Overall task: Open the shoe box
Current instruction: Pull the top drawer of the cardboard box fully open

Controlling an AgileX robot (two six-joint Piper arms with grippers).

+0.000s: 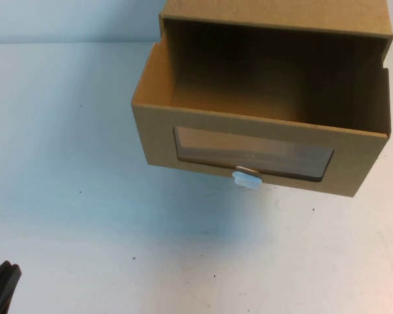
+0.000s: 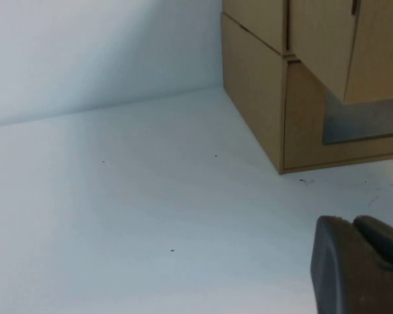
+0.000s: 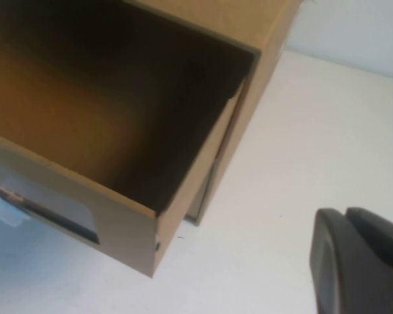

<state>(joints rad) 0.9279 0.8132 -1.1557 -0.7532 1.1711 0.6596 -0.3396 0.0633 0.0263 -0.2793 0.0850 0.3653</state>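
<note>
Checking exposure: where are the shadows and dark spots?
High view: drawer interior dim, soft shadow on table before it, left gripper at near-left corner. Left wrist view: evenly lit. Right wrist view: drawer depth almost black, right gripper shut above table.

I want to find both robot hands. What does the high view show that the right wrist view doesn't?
Only the high view: the left gripper, at the table's near left, and the drawer's whole front window. Only the right wrist view: the right gripper, shut, over the table right of the shoe box. Both: that box, drawer out and empty.
</note>
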